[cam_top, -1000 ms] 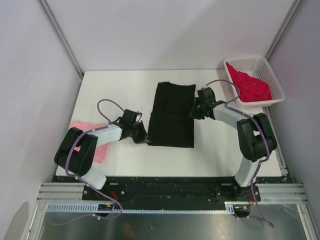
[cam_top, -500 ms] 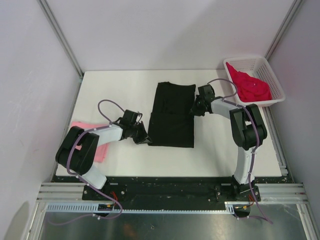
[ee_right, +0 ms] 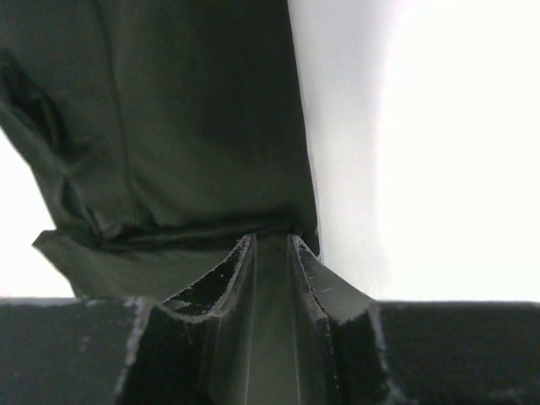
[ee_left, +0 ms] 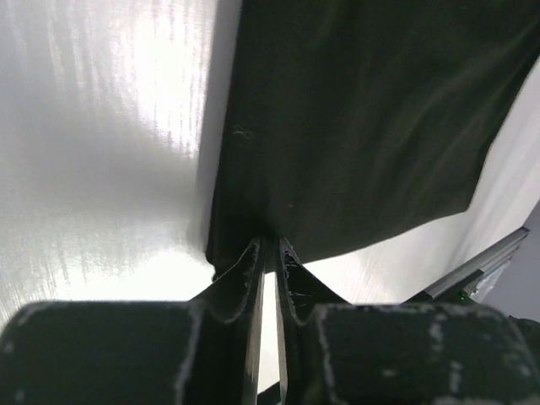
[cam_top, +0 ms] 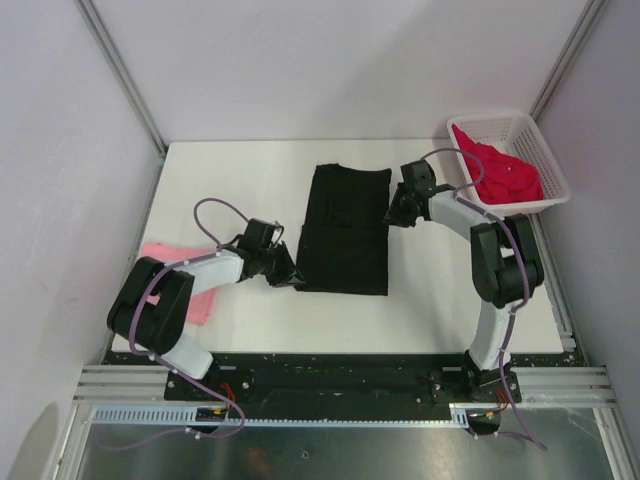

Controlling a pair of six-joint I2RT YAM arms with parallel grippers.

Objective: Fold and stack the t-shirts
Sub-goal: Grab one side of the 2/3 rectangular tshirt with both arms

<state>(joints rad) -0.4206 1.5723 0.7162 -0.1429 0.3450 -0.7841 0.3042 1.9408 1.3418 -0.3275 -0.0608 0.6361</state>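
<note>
A black t-shirt (cam_top: 345, 230) lies folded into a tall rectangle mid-table. My left gripper (cam_top: 288, 278) sits at its near left corner. In the left wrist view that gripper (ee_left: 270, 245) shows a thin slit between its fingers, tips touching the black cloth (ee_left: 354, 126). My right gripper (cam_top: 395, 213) is at the shirt's right edge, toward the far end. In the right wrist view its jaws (ee_right: 272, 240) stand slightly apart over the dark cloth (ee_right: 194, 126), which shows between them. A pink t-shirt (cam_top: 160, 250) lies at the left, partly under my left arm. The red t-shirt (cam_top: 505, 175) is bunched in the basket.
A white lattice basket (cam_top: 490, 117) stands at the far right corner of the white table (cam_top: 240, 180). Pale walls and metal posts close in the left, back and right sides. The arm bases stand on the near rail.
My right gripper has slid a little toward the far end along the shirt's right edge, its elbow swinging. Both grippers' jaws have parted slightly. The black shirt has kept its shape.
</note>
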